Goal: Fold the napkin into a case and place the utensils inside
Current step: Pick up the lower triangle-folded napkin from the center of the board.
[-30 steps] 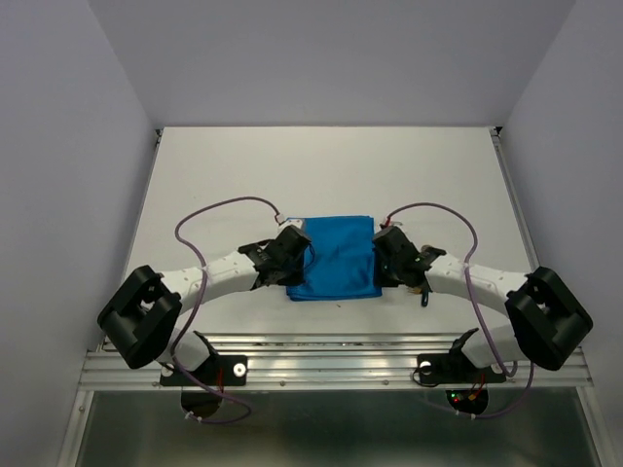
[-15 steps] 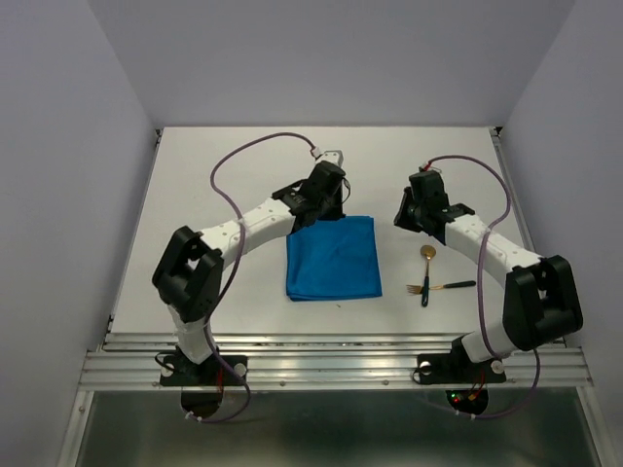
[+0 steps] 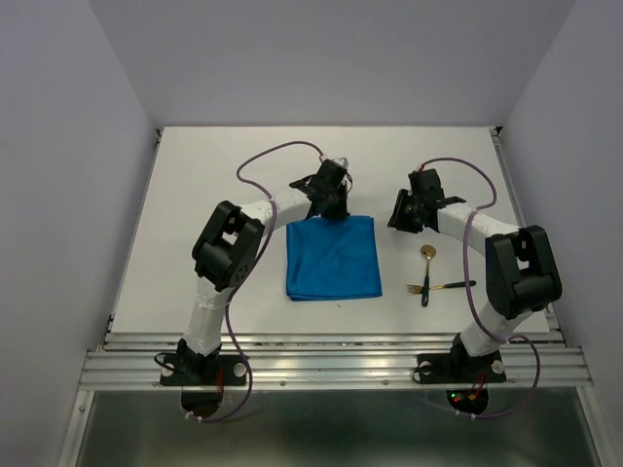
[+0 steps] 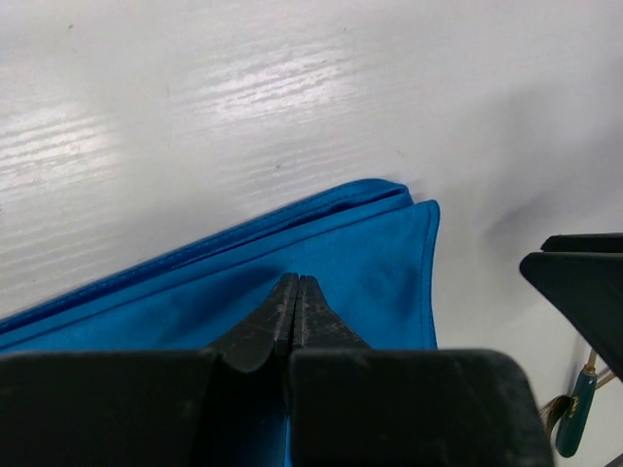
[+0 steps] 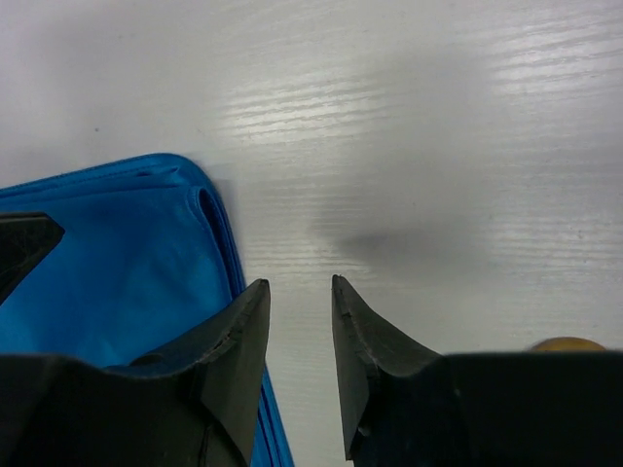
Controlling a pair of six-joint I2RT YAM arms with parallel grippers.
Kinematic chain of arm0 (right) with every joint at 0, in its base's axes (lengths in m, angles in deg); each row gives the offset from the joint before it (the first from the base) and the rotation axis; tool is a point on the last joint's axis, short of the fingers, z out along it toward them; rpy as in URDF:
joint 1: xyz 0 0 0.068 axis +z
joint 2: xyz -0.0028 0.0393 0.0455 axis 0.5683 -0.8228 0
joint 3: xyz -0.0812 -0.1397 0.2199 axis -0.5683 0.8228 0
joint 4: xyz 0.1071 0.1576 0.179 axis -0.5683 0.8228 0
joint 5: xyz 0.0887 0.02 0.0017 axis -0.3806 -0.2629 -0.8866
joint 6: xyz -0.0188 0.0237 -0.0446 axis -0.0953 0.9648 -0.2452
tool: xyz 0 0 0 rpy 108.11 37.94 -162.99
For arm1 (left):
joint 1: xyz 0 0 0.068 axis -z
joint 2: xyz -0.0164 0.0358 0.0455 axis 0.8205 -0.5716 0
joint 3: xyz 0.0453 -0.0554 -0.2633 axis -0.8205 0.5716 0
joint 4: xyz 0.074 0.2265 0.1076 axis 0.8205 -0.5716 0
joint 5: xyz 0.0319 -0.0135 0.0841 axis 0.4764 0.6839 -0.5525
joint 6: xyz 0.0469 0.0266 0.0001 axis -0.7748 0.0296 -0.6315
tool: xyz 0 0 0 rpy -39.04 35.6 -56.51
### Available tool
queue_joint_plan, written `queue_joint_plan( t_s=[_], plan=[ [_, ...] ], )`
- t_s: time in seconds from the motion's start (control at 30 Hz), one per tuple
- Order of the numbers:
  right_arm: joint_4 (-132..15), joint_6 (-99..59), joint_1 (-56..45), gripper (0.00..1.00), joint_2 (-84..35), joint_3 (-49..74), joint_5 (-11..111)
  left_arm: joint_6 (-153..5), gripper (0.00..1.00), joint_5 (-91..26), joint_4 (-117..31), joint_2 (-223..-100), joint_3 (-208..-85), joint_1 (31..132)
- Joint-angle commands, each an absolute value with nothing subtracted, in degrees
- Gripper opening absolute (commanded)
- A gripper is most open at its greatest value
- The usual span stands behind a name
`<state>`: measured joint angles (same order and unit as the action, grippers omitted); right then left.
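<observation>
Fingers (image 4: 261,339) of the left gripper (image 4: 296,284) pressed flat together, no gap visible, tips over the far edge of the napkin (image 4: 375,258). A pinched layer of cloth between them is possible but cannot be confirmed. Fingers (image 5: 238,341) of the right gripper (image 5: 298,284) parted, with bare table (image 5: 409,146) in the gap. Stacked far-right corner of the napkin just left of the left finger, apparently untouched.

Judged step: another fold, narrowing the already folded cloth toward a case.

- **Right pair:** shift slightly left to bring the corner's layers between the tips. Then lower and close on every layer, not the top one alone.
- **Left pair:** open a little, straddle the far edge near its own corner, then close.
- **Both:** lift the two corners level and together, carry the fold over evenly, lay edge on edge, and press flat before letting go.

Likely fault: uneven grip, skewed crease, and a pouch too loose to hold anything.

Crossed on the table, spoon (image 3: 427,255) and fork (image 3: 421,288), on the near side and to the right of the right fingers, well apart from the cloth. Best left alone until the folding is finished.
</observation>
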<state>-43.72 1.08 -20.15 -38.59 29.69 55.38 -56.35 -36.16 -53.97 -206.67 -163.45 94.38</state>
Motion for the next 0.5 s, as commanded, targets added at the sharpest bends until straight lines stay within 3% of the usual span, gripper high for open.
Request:
queue_joint_plan(
  t_s=[0.0, 0.27, 0.47],
  plan=[
    [-47.6, 0.4, -20.5, 0.38, -40.4, 26.3, 52.7, -55.8, 0.03, -32.4, -50.9, -207.0, -167.5, 94.1],
    [-49.7, 0.6, -20.5, 0.38, -44.7, 23.2, 48.1, -55.7, 0.00, -31.0, -52.6, -210.5, -170.3, 93.8],
    [-49.4, -0.2, -17.8, 0.40, -47.4, 20.7, 48.8, -55.0, 0.00, -32.3, -49.6, -205.4, -163.6, 93.4]
  ],
)
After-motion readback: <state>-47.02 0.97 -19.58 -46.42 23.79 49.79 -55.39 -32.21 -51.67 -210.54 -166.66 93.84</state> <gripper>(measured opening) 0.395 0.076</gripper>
